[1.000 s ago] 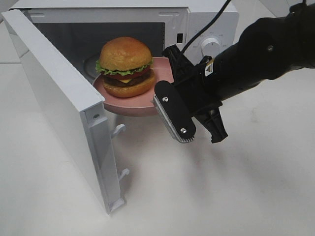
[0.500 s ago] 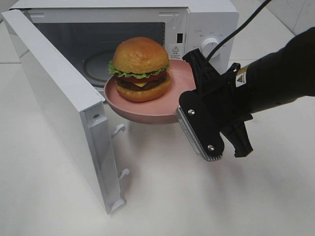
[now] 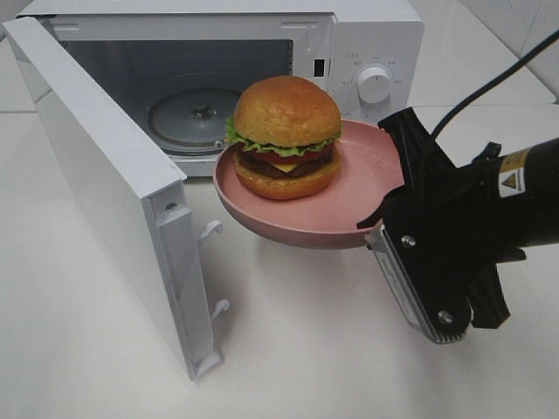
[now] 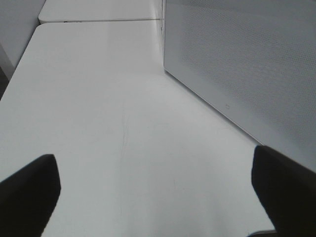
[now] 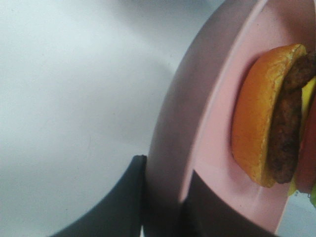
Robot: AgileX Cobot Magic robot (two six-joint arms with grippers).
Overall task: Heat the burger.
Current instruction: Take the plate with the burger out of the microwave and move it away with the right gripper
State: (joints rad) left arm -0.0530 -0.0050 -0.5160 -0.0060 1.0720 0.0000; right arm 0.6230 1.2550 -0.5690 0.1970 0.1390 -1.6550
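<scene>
The burger (image 3: 286,135), with a golden bun, lettuce, patty and cheese, sits on a round pink plate (image 3: 349,218) held in the air in front of the open microwave (image 3: 367,35). My right gripper (image 3: 389,214) is shut on the plate's right rim. The right wrist view shows the plate's rim (image 5: 207,128) pinched between the dark fingers (image 5: 123,197), with the burger (image 5: 266,123) beyond. My left gripper (image 4: 158,197) is open, its fingertips (image 4: 27,192) wide apart over the bare table, and it does not show in the exterior view.
The microwave door (image 3: 105,183) stands swung open to the left, reaching toward the front of the white table (image 3: 306,367). The glass turntable (image 3: 192,118) inside is bare. A dial (image 3: 376,85) sits on the control panel. The door's mesh panel (image 4: 247,64) is beside my left gripper.
My right gripper has carried the plate and burger out of the microwave's opening, toward the right and the front of the table. The turntable now shows bare.
</scene>
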